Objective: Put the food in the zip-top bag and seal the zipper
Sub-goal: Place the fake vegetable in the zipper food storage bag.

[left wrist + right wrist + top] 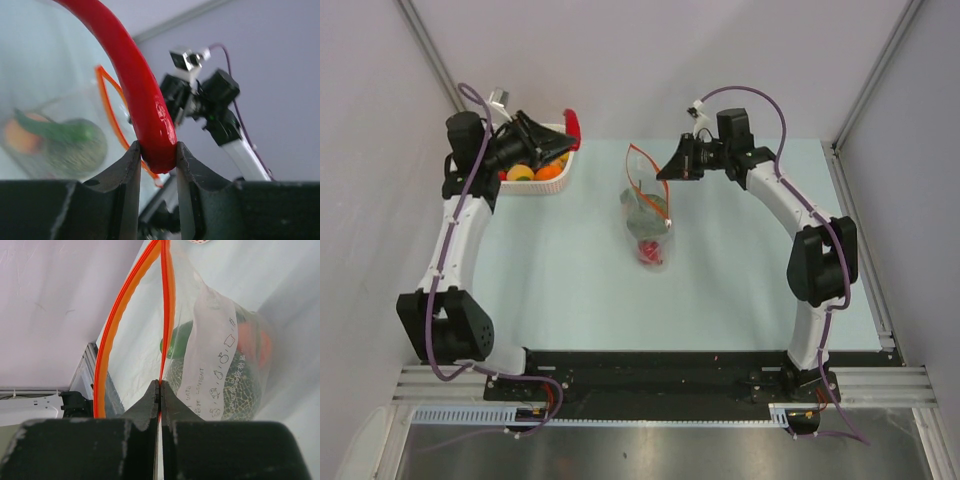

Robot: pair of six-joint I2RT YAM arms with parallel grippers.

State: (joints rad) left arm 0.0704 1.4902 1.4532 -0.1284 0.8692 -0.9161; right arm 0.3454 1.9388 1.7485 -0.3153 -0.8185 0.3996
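My left gripper (158,155) is shut on a glossy red chili pepper (145,110), a piece of the food, held above the basket's far right corner (573,128). The zip-top bag (648,215) lies at the table's middle with its mouth propped open. Inside it are a green netted melon (235,390), a red piece (649,250) and an orange piece (257,347). My right gripper (161,385) is shut on one side of the orange-red zipper (167,315) and holds it up. The zipper's other side (115,330) bows away to the left.
A white lattice basket (548,187) at the far left holds orange fruits (548,172). The bag carries a white printed label (215,355). Grey walls and metal rails close in the table at the left, back and right.
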